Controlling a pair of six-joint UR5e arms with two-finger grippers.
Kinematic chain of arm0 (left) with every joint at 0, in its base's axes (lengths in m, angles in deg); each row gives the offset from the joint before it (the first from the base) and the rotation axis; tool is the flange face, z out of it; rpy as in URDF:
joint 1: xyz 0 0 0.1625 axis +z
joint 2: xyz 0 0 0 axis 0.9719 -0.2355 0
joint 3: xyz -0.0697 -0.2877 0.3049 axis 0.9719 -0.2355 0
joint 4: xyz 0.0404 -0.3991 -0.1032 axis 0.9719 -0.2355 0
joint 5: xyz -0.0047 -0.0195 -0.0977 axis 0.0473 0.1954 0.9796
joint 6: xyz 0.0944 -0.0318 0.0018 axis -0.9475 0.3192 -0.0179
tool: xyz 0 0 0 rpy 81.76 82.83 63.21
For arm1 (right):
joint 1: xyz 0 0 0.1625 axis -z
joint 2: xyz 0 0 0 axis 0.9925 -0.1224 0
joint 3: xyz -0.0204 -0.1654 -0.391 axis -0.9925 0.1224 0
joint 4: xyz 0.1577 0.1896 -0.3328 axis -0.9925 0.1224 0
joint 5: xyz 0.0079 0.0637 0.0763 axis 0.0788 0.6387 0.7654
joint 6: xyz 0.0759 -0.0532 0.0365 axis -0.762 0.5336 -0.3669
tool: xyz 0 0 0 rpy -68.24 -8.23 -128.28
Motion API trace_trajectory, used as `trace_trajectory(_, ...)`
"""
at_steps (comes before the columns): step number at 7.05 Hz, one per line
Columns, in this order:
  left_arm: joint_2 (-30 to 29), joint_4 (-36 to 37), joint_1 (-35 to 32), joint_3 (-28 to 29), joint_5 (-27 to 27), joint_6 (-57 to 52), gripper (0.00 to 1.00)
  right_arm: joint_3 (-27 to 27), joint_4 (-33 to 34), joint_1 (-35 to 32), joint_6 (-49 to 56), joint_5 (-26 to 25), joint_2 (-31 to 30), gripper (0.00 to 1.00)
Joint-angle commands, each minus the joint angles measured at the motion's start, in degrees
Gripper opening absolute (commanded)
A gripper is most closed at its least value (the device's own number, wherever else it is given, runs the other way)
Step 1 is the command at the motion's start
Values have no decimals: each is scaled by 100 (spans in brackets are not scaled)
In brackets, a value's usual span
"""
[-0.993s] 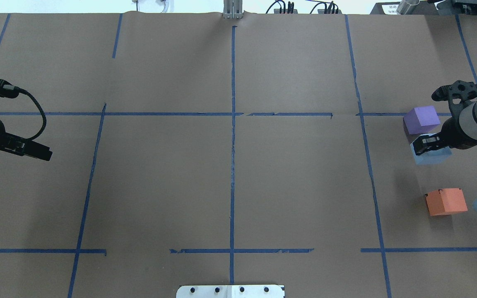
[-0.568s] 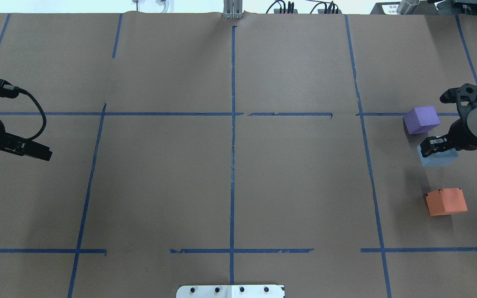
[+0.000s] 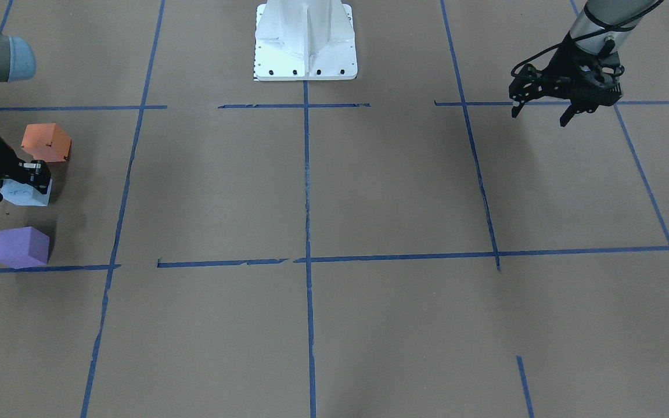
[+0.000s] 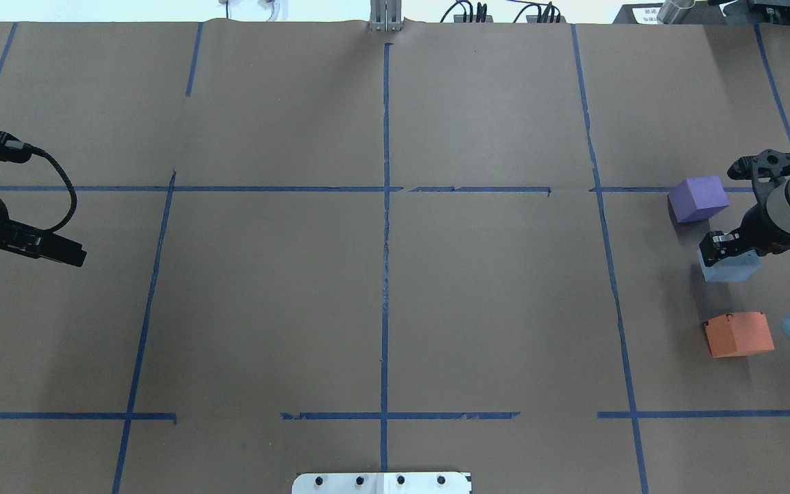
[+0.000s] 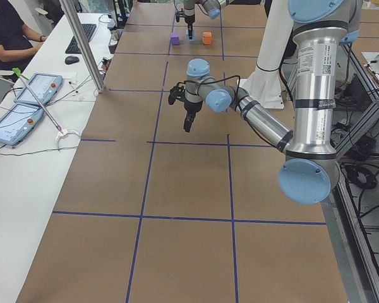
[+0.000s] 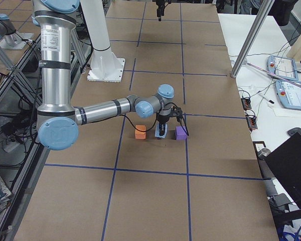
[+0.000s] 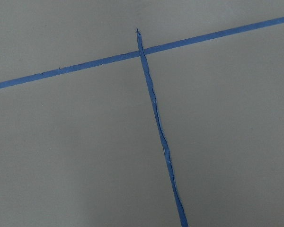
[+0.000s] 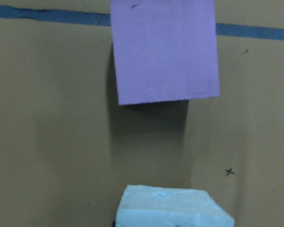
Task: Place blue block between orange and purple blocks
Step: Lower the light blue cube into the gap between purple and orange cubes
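The right claw (image 4: 719, 247) has moved the blue block (image 4: 731, 267) a bit away from the purple block (image 4: 698, 197) and closer to the orange block (image 4: 739, 334). Before, blue was right next to purple. Now it is between the two, with a gap on each side. The right claw squeezes the blue block from above. The block looks almost square, so I cannot tell a long side. Its edges run nearly along the tape lines (image 4: 385, 274) on the tabletop (image 4: 491, 288). The left claw (image 3: 540, 115) is far off, in the same spot, with its fingers spread apart and holding nothing.
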Motion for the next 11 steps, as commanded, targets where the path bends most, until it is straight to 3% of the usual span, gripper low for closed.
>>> trace_trajectory(1,0,2,0,0,0,1,100,192,-1,48,-13,-8,186,28)
trace_trajectory(4,0,2,0,-9,0,1,100,281,-1,101,-21,-9,249,32)
trace_trajectory(5,0,-7,0,-9,0,1,100,289,-1,145,-21,-17,249,37)
trace_trajectory(6,0,-7,0,-9,0,1,100,289,-10,145,-21,-17,249,56)
trace_trajectory(7,0,-7,0,-9,0,10,100,281,-10,154,-21,-17,249,98)
trace_trajectory(11,-9,-7,9,-9,0,45,100,28,-10,119,49,-17,162,100)
